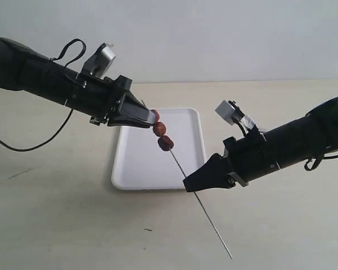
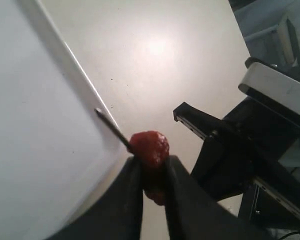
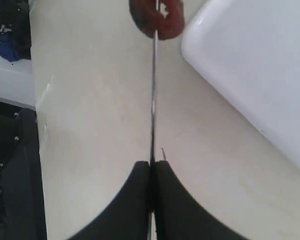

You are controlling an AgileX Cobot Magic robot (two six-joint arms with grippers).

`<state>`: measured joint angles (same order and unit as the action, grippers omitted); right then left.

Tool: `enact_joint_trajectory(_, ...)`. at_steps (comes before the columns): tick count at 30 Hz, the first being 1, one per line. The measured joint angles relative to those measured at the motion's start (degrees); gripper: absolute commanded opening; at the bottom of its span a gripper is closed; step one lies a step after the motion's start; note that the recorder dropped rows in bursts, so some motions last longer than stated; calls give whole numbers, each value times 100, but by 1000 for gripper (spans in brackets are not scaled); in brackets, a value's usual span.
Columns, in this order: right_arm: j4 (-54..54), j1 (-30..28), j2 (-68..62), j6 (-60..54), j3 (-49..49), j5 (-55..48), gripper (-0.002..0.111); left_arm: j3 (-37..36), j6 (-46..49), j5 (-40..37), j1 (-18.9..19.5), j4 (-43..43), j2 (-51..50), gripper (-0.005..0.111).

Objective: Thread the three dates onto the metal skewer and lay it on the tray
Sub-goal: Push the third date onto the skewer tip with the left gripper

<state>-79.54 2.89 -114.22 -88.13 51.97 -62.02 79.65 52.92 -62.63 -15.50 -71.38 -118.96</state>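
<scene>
The thin metal skewer slants over the white tray, its long end reaching toward the table's front. Three reddish-brown dates sit on its upper part: the lowest, the middle one, and the top one. My left gripper is shut on the top date, and the skewer's tip pokes out beyond it. My right gripper is shut on the skewer lower down; a date shows far up the rod in the right wrist view.
The tray's corner lies beside the skewer in the right wrist view. The pale tabletop spreads round the tray. A black cable hangs from the left arm at the far left.
</scene>
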Motion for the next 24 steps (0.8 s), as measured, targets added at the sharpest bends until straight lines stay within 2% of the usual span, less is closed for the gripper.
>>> enact_joint_trajectory(10, -64, 0, 0, -20, 0, 14, 0, 0, 0, 0, 0, 2, 0, 15)
enact_joint_trajectory(13, -64, 0, 0, -20, 0, 25, 0, 0, 0, 0, 0, 2, 0, 28)
enact_joint_trajectory(14, -75, 0, 0, -20, 0, 25, 0, 0, 0, -9, 0, -10, 0, 40)
enact_joint_trajectory(16, -94, 0, 0, -42, 0, 25, 0, 0, 0, -13, -4, -10, 0, 55)
enact_joint_trajectory(18, -109, 0, 0, -79, 0, 12, 0, 0, 10, -13, -4, -10, 0, 61)
enact_joint_trajectory(24, -166, 0, 0, -81, 0, 126, 0, 0, 200, -59, -13, -281, 0, 61)
